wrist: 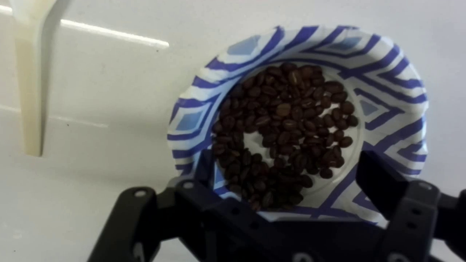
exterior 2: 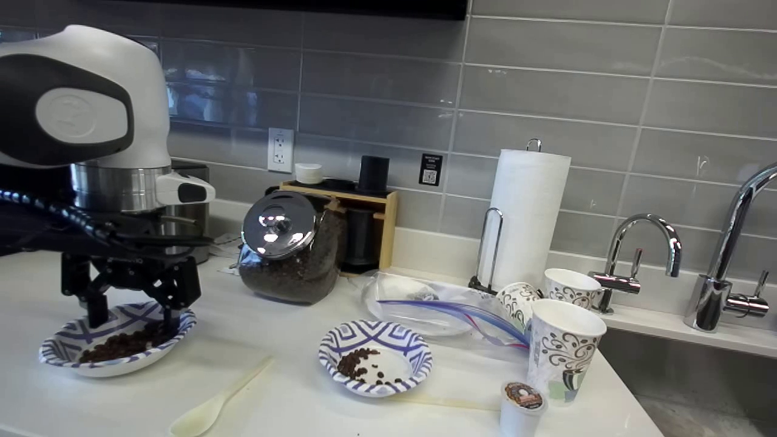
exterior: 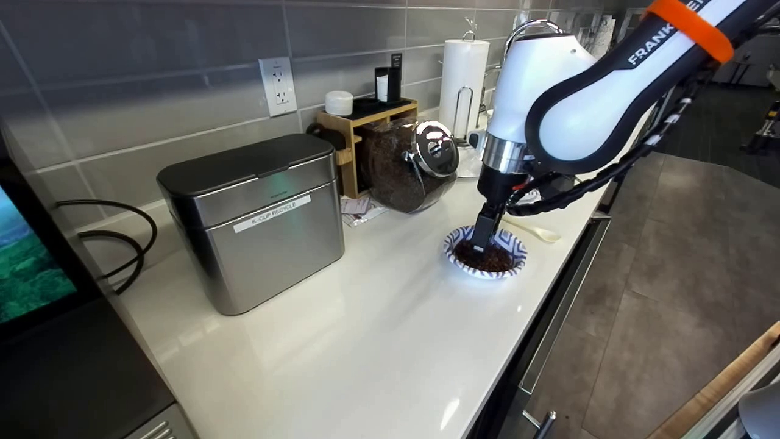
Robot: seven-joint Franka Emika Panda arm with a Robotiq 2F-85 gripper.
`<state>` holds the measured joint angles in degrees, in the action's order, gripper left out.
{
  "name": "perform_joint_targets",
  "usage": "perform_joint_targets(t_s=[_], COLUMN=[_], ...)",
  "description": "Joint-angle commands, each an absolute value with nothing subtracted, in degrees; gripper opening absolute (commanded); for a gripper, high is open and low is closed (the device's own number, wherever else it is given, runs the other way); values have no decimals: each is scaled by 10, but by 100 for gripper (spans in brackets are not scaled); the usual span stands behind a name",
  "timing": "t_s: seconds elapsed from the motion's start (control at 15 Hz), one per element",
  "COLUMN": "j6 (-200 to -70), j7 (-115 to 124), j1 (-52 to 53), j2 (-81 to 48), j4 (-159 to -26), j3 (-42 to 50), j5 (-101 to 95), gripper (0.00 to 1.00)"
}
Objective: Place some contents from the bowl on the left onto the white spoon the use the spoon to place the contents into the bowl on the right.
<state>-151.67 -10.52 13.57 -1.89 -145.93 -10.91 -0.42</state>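
In an exterior view, a steel bin [exterior: 277, 238] stands on the counter [exterior: 341, 366] left of the middle of the frame; behind it, a tilted glass jar [exterior: 396, 167] is beside a wooden shelf [exterior: 348, 155], and a paper towel roll [exterior: 463, 85] stands at upper middle. The arm [exterior: 585, 122] enters from the upper right and bends down, so the gripper [exterior: 480, 246] points down into the bean bowl [exterior: 517, 247], right of the middle. The white spoon [exterior: 545, 235] lies beyond this bowl. In an exterior view, another bowl [exterior 2: 416, 352] with fewer beans [exterior 2: 351, 363] sits at lower middle; a plastic bag [exterior 2: 461, 312], paper cups [exterior 2: 564, 346] and a pod [exterior 2: 522, 409] crowd the space behind and right of it. The spoon lies between both bowls, at the lower left. In the wrist view, the jaws are spread wide and have hold of nothing; the bean bowl lies under and between them, with both fingertips [wrist: 376, 176] within its outline. Whether they touch the beans, I cannot tell. The spoon is at the upper left, outside the jaws.
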Motion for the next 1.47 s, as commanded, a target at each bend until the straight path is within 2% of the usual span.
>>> perform_joint_targets(t_s=[0.0, 0.67, 0.8, 0.87, 0.93, 1.07, 1.2, 1.4], j6=[-1531, -1528, -1527, -1527, -1527, -1527, -1526, -1525], j7=[-92, -88, -88, -88, -88, -88, -88, -89], j1=[132, 133, 133, 133, 133, 133, 133, 133], j2=[-42, -64, -66, -68, -70, -73, -75, -78], j4=[-1447, -1429, -1427, -1425, -1424, -1421, -1418, -1416], j3=[-115, -116, -116, -116, -116, -116, -116, -116], j5=[-26, -45, -48, -50, -51, -54, -56, -57], gripper=[100, 96, 89, 78, 76, 64, 67, 60])
